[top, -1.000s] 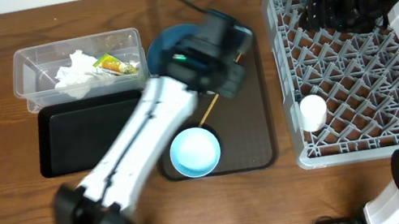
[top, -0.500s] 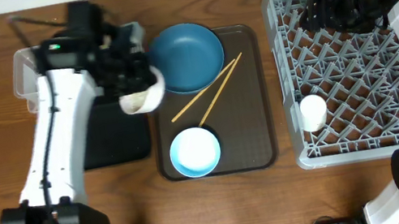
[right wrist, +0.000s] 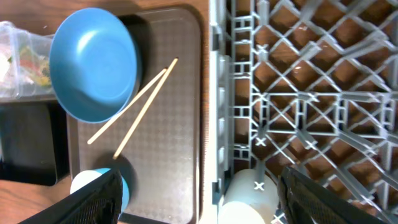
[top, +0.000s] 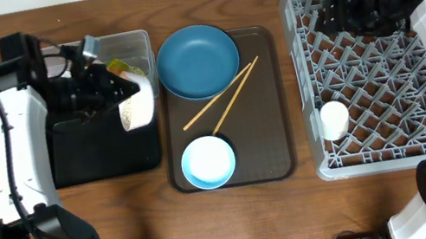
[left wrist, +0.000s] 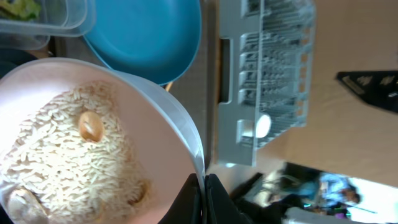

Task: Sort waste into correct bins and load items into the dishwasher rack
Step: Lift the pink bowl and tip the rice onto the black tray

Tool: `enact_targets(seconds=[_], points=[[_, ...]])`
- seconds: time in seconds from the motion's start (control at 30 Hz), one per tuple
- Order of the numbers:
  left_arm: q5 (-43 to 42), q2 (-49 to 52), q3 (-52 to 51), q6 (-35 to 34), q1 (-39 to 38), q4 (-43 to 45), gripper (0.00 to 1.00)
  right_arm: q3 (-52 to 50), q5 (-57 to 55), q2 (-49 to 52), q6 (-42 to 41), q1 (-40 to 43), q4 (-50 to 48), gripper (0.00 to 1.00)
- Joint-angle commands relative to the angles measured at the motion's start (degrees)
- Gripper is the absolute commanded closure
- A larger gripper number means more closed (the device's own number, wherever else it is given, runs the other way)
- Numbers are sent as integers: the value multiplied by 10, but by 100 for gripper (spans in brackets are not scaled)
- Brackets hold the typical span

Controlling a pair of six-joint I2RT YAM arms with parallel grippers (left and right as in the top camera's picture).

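Left fingers (left wrist: pixel 216 200) are clamped on the rim of the cream bowl (top: pixel 137 108), one inside and one outside. The bowl is now tipped on its side just left of the serving tray (top: pixel 276 152), over the near-tray edge of the black tray (top: pixel 96 153), with its mouth turned down toward that tray. The wrist view shows the rice (left wrist: pixel 56 143) plus a couple of brownish lumps packed inside, so I read this as pour started, not emptied; it looks sticky and may need more tilt or a shake. The clear tub (top: pixel 129 42), left of the serving tray on the far side, holds the wrapper (top: pixel 118 67), so food scraps into the black tray looks like the right split. Versus a second ago, the left arm has swung off the serving tray, where it hung by the dark blue bowl (top: pixel 197 61), and half a second ago the bowl was already tilted at the tray's left edge. Right fingers (right wrist: pixel 339 199) stand wide apart and empty, over the dishwasher rack (top: pixel 379 162) right of the serving tray, and have barely moved. The white cup (top: pixel 334 119) is already racked. On the serving tray, the dark blue bowl, chopsticks (top: pixel 222 96) and light blue bowl (top: pixel 208 162) are unmoved and not yet loaded.
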State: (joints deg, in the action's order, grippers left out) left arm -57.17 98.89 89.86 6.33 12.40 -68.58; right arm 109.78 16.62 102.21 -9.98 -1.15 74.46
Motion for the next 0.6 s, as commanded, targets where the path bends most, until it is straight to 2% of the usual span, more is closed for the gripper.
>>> enact_targets(seconds=[0.0, 0.13, 0.3, 0.57], points=[[-69, -1, -25, 27, 22, -1, 94, 6, 8, -12, 9, -21, -3, 22], [-74, 1, -56, 32, 40, 6, 94, 6, 8, -12, 8, -44, -12, 22], [-141, 1, -86, 40, 71, 33, 94, 6, 7, -12, 4, -86, -38, 22], [-183, 16, -94, 40, 121, 46, 94, 6, -12, -5, -8, -146, -73, 23]])
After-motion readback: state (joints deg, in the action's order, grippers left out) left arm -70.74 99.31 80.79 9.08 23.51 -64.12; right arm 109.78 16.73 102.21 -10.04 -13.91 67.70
